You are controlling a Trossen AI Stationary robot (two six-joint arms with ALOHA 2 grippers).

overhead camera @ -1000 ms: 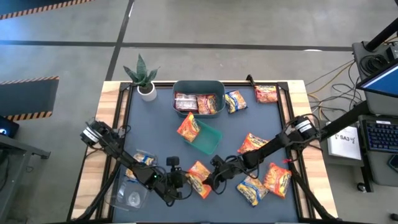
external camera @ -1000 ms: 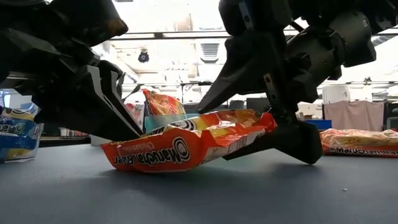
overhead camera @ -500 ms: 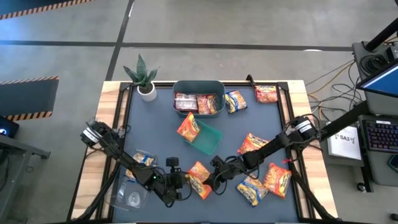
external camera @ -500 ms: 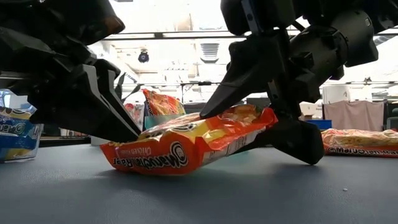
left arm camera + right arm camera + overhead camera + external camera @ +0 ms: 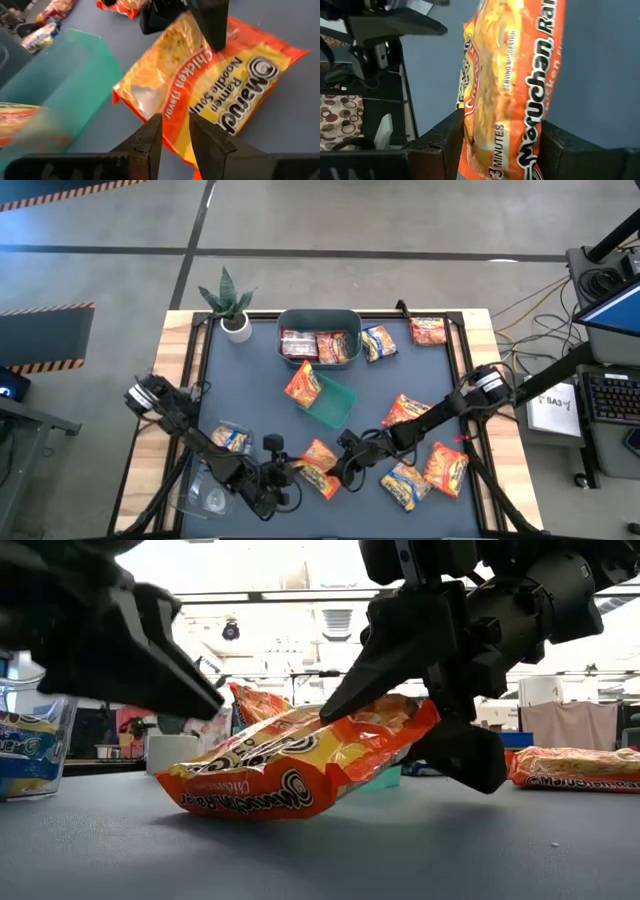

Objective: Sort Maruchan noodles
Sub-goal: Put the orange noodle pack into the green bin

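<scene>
Down at the near edge of the bench (image 5: 250, 395), the right gripper (image 5: 340, 470) has its jaws pinching one end of an orange-red chicken-flavour Maruchan packet (image 5: 318, 467); from table height that end is lifted off the dark mat while the far end still rests on it, so the packet (image 5: 300, 765) sits tilted. The right wrist camera shows the packet (image 5: 512, 95) clamped between the two dark fingers (image 5: 440, 142). The left gripper (image 5: 282, 476) is just beside the packet's other end, off it, its jaws only narrowly apart and holding nothing; its fingers (image 5: 150, 142) point at the packet's edge. Elsewhere, three more packets lie near the right arm on the bench's right side (image 5: 428, 467), one sits at the far right corner (image 5: 428, 331), and a yellow-and-blue one (image 5: 378, 342) lies just beside the grey-teal tub (image 5: 319, 318), which holds several packets. Another orange packet (image 5: 301, 383) leans against the green tray (image 5: 335, 405). A potted plant (image 5: 232, 305) stands at the far left corner.
</scene>
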